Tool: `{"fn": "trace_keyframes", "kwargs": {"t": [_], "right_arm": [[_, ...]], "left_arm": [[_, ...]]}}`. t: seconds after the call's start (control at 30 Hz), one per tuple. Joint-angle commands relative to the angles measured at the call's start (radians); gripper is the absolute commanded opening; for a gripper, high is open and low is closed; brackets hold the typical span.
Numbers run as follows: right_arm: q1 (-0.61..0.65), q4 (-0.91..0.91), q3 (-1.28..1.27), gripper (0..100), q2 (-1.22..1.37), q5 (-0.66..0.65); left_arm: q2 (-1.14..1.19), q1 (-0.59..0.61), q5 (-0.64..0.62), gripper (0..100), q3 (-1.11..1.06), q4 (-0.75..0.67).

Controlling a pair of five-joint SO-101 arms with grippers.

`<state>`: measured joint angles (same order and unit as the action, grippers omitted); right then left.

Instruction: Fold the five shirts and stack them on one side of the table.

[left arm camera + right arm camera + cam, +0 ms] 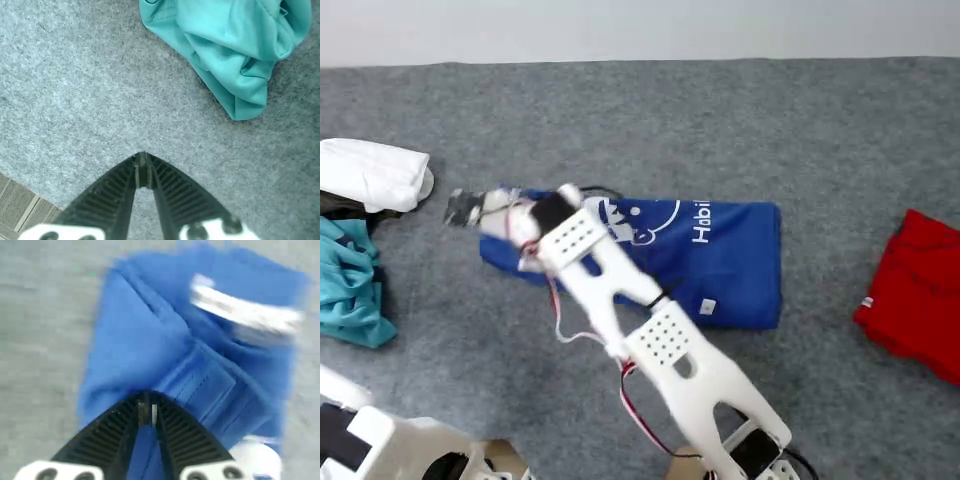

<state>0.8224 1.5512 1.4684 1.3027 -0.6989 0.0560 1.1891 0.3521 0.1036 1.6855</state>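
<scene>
Closest to the lens, the left fingers (143, 167) sit pressed together with nothing between them, hanging over bare grey tabletop (75, 90) at the near left. Just beyond them lies the teal shirt (235, 45), crumpled in a heap. Farther back on the left, the white shirt (375, 172) is folded into a neat packet, with a dark cloth (350, 210) showing at its near edge. In the middle the blue shirt (710, 260) lies flat as a long, partly folded rectangle. The right fingers (148, 407) are at its left end, tips closed over the fabric, though I cannot tell whether a fold is pinched. At the right edge the red shirt (915, 295) lies loosely bunched, well apart from the others.

These look like light, limp cloth that will sag from any single hold and probably drag on the rough cover instead of sliding. A pinch in mid-panel would likely lift only the top layer, so the better hold is a corner or hem, where the seam is thick and all the layers can be caught together. The teal heap probably needs spreading from a hem corner first.
</scene>
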Motion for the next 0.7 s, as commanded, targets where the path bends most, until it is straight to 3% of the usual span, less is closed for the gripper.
{"fn": "trace_keyframes", "kwargs": {"t": [0.0,0.4,0.67], "right_arm": [[0.047,0.059,0.035,1.5,-0.03,-0.003],[-0.015,0.079,0.215,1.4,-0.081,-0.009],[0.056,-0.007,0.206,1.4,-0.061,-0.006]], "left_arm": [[-0.048,-0.008,0.002,0,0.004,-0.02],[-0.046,-0.006,0.002,0,0.002,-0.048],[-0.046,-0.043,-0.003,0,0.002,-0.044]]}}
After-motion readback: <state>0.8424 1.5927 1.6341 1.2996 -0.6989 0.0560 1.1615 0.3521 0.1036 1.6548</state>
